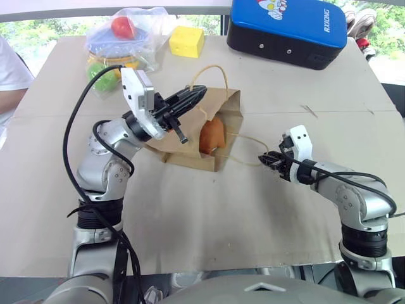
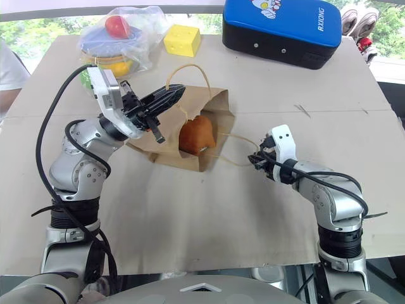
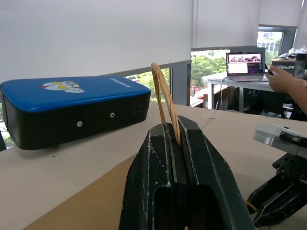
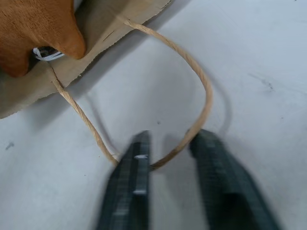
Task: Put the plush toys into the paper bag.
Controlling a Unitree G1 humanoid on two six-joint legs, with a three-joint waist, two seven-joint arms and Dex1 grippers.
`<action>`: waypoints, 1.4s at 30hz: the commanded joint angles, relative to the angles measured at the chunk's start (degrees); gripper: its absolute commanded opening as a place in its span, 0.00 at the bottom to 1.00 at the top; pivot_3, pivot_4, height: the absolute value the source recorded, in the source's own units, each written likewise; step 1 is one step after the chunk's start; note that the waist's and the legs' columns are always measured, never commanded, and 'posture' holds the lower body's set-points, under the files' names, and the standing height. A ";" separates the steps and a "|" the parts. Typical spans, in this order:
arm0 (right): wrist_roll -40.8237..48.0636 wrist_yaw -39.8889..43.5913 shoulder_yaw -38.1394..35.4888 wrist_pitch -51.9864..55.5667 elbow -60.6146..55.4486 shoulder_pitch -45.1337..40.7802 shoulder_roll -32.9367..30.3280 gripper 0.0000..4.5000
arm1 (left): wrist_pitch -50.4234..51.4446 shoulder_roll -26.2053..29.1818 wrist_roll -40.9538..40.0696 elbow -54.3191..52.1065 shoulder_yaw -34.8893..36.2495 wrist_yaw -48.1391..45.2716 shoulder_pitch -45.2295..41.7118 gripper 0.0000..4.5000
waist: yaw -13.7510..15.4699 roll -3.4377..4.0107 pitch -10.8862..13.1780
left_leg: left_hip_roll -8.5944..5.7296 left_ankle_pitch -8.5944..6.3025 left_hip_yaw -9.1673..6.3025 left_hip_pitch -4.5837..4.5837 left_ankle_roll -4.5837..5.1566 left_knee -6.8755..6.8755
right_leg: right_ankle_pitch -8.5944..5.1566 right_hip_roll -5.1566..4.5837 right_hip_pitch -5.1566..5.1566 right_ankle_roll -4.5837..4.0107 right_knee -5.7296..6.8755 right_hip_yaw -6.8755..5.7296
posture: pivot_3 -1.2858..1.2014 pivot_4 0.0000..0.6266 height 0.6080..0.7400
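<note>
Plush toys first: from the head camera you see the orange-brown plush (image 1: 212, 135) sitting in the mouth of the paper bag (image 1: 218, 107), which lies on its side on the table (image 1: 190, 215), while your left gripper (image 1: 197, 94) is clamped shut on the bag's upper loop handle (image 1: 212, 68), holding that edge up. Your right gripper (image 1: 264, 159) sits low over the table at the lower loop handle (image 1: 248, 140). Beyond the bag you have a yellow block (image 1: 186, 41), wrapped toys (image 1: 123, 38) and a blue case (image 1: 288, 28). In your left wrist view the left fingers (image 3: 158, 172) pinch the handle strand between them, with the blue case behind. In your right wrist view the right fingers (image 4: 134, 177) stand apart, straddling the lower handle where it lies on the table, the plush's orange corner near the bag's edge.
</note>
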 commanded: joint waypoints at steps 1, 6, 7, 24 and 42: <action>9.33 2.11 -7.36 1.09 -4.97 -3.25 2.31 0.01 | -0.51 -1.48 -2.68 -1.40 1.72 0.63 -1.93 0.00 | -0.03 0.00 0.00 | 0.00 0.00 0.00 0.00 0.00 0.00 | 0.00 0.00 0.00 0.00 0.00 0.00 | 0.52 0.24 1.00; 33.15 3.11 -19.05 0.63 -10.82 -7.72 3.06 0.01 | 4.50 -0.39 -9.77 3.36 6.49 -1.06 -5.12 0.00 | -0.05 0.00 0.00 | 0.01 0.00 -0.04 -0.01 0.00 0.00 | 0.00 0.00 0.01 0.00 0.00 -0.04 | 0.52 0.24 1.00; 38.46 0.91 -20.69 0.06 -10.86 -8.49 2.73 0.01 | 5.34 0.59 -10.76 5.25 7.38 -2.33 -5.99 0.00 | -0.11 0.00 0.00 | 0.03 0.00 -0.05 0.00 0.00 -0.01 | 0.00 0.02 0.01 0.00 0.00 -0.05 | 0.52 0.24 1.00; 64.39 -36.67 -6.27 -17.12 -8.78 -15.01 -23.33 0.01 | -5.93 -1.67 9.61 51.89 -5.03 -21.70 -35.11 0.00 | 0.03 -0.01 0.01 | -0.03 0.00 -0.05 -0.18 0.03 -0.05 | 0.00 -0.01 -0.04 0.01 -0.19 -0.06 | 0.52 0.24 1.00; 70.20 -12.32 -25.32 -20.83 -15.46 5.96 -48.28 0.95 | 19.85 11.75 -4.39 26.07 4.83 -29.77 -13.64 1.00 | 0.17 -0.02 0.02 | 0.06 0.00 -0.09 -0.35 0.03 0.07 | 0.00 -0.06 -0.14 0.02 -0.17 -0.12 | 0.52 0.24 1.00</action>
